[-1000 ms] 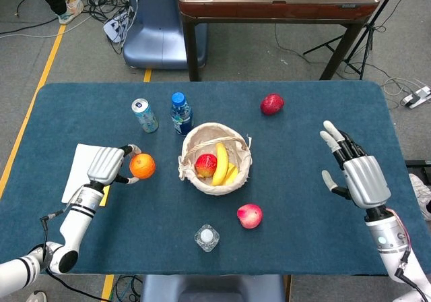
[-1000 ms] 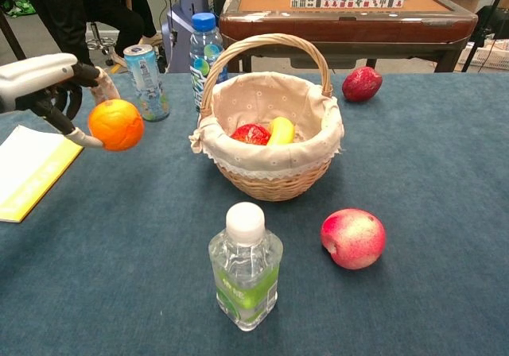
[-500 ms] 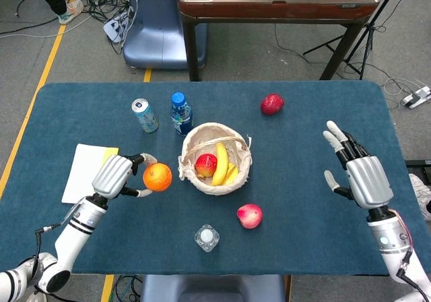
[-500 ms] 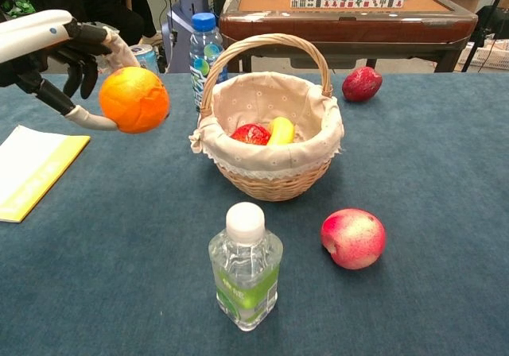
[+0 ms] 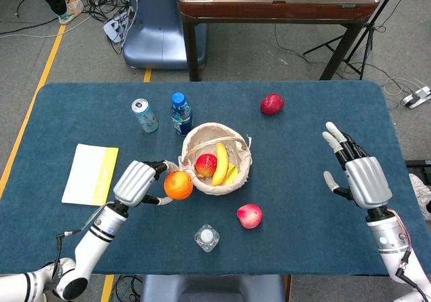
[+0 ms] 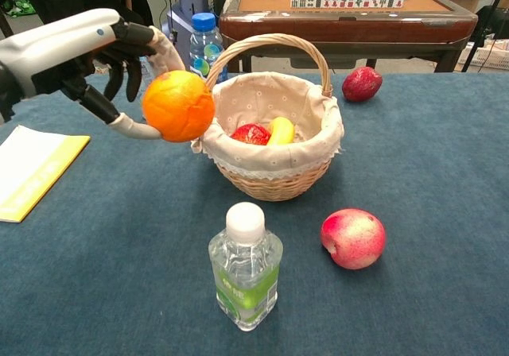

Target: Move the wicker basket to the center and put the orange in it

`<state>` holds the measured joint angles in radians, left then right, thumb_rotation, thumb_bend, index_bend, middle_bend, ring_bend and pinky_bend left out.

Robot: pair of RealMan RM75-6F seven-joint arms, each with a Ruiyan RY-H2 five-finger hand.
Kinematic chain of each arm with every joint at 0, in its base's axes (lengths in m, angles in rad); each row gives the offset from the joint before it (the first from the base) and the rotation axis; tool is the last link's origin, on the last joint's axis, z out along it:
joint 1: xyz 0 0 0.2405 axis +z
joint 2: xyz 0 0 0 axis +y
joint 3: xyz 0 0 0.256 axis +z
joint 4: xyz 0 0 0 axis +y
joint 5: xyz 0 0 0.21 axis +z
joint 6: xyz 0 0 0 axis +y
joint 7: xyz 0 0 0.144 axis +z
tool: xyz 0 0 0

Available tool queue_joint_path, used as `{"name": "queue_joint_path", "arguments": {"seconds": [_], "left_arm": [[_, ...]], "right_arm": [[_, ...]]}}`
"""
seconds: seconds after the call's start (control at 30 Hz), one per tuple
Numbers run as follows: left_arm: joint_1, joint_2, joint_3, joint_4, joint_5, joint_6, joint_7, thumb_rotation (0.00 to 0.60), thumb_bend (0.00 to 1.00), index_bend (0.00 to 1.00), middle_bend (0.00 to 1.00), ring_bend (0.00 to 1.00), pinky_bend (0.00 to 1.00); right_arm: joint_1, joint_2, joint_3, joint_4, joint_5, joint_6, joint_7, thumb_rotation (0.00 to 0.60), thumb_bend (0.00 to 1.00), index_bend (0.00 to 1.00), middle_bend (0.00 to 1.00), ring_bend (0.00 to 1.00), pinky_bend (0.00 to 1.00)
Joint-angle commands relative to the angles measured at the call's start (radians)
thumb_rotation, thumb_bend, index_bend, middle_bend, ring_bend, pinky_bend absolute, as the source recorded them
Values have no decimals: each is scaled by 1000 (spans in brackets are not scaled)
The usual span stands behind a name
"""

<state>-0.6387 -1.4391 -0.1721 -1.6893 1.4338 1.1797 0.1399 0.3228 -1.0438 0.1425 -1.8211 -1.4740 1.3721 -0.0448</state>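
Observation:
My left hand (image 5: 137,183) (image 6: 87,54) grips the orange (image 5: 178,185) (image 6: 178,106) and holds it above the table, just left of the wicker basket (image 5: 215,158) (image 6: 274,173) and close to its rim. The basket stands near the table's middle, lined with pale cloth, its handle arched over a red apple (image 5: 206,164) (image 6: 250,134) and a banana (image 5: 221,163) (image 6: 281,129). My right hand (image 5: 357,174) hovers open, fingers spread, over the table's right side, shown only in the head view.
A blue-capped bottle (image 5: 180,113) (image 6: 204,46) and a can (image 5: 144,115) stand behind the basket. A clear bottle (image 5: 207,237) (image 6: 245,267) and an apple (image 5: 250,216) (image 6: 353,237) lie in front, a dark red fruit (image 5: 272,104) (image 6: 362,83) at the back right, a white-and-yellow sheet (image 5: 90,173) (image 6: 32,170) at the left.
My left hand has carried the orange rightward from beside the sheet to just beside the basket's left rim. The right hand has barely shifted.

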Motion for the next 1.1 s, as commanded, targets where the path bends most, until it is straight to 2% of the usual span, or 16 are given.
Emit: {"name": "queue_joint_path", "arguments": {"seconds": [0.03,0.4,0.63,1.1], "left_arm": [[-16,-28,-19,1,-31,-12,31,600,76,544,499,555,658],[-59,-107,-54,13,-118,-27,196,600,76,511,478,546,658],[-79,-152,-65,17,-125,2,287,600,76,488,470,545,658],[-94,-211,-73,77,-117,57,385,600,76,330,406,536,658]], "right_arm": [[-1,0,1,0,0,-1,1,600,406,0,30,70,277],[-6,2,4,-1,-4,1,0,600,406,0,30,70,277],[-10,3,6,-5,-10,7,3,600,406,0,30,70,277],[-18,8,7,-6,-21,14,16,600,406,0,30,70,277]]}}
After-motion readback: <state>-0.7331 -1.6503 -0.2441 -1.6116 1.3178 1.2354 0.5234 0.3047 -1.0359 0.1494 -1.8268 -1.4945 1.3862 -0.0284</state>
